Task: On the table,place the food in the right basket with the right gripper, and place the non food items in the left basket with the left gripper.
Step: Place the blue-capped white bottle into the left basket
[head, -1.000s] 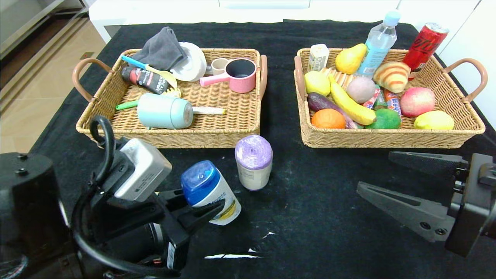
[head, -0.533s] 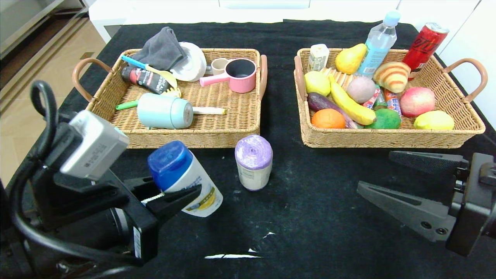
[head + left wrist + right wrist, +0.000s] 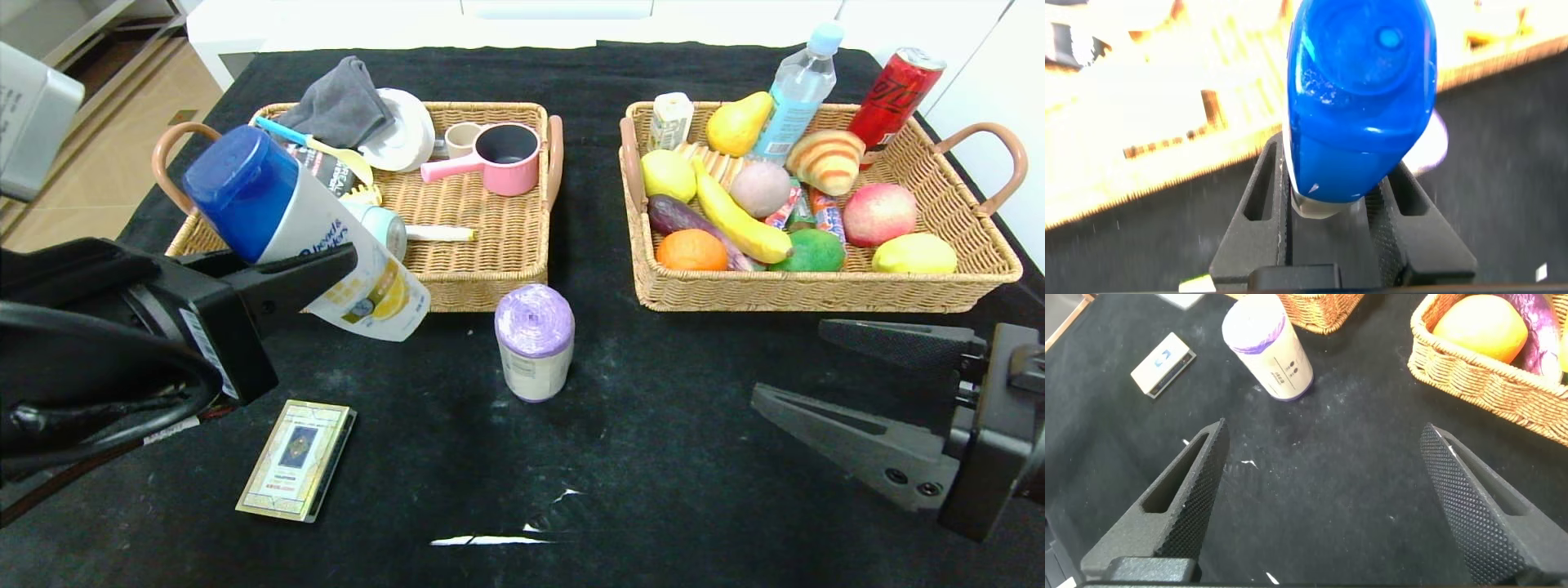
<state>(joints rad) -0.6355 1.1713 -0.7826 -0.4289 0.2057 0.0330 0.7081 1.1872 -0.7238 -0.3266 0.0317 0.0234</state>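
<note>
In front of left basket [image 3: 457,282]: Head & Shoulders bottle [image 3: 302,233]

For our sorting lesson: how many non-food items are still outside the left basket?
3. The shampoo bottle is held in the left hand by that basket. The purple-topped roll stands mid-table; the flat card box lies near the front left.

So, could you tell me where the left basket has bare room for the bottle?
Left basket: bare wicker in its front right part, between pink cup and the front rim. The back left is crowded around the grey cloth.
</note>
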